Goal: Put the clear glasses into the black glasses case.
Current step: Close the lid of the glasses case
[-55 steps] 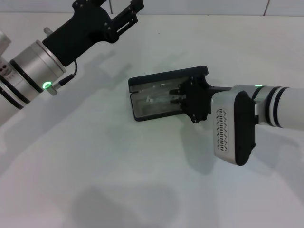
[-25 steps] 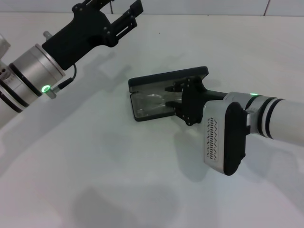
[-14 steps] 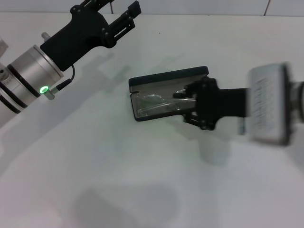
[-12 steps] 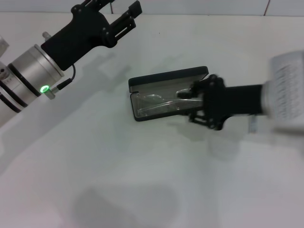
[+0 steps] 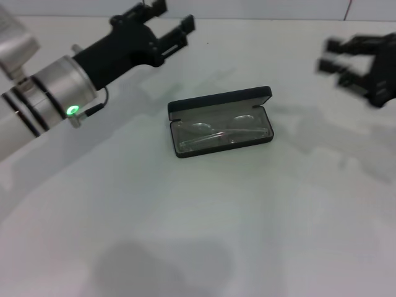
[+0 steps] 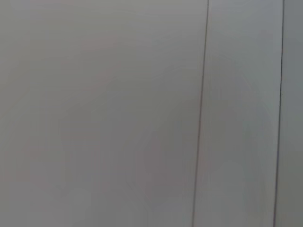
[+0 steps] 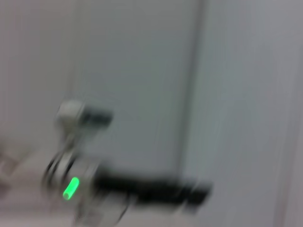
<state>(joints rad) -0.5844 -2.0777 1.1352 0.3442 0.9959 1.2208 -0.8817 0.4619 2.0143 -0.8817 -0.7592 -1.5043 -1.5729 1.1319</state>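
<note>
The black glasses case (image 5: 220,101) lies open in the middle of the white table, its lid standing up at the far side. The clear glasses (image 5: 218,133) lie inside it on the grey lining, with nothing touching them. My right gripper (image 5: 330,55) hangs in the air well off to the right of the case, smeared by motion, open and holding nothing. At the far left, raised above the table, my left gripper (image 5: 174,17) is open and holds nothing.
The white table (image 5: 185,223) stretches around the case, with a pale wall behind it. The right wrist view catches my left arm (image 7: 142,189) with its green light, farther off. Only the wall fills the left wrist view.
My right gripper has let go of the clear glasses in the case and pulled away up and to the right. My left arm has shifted slightly to the right.
</note>
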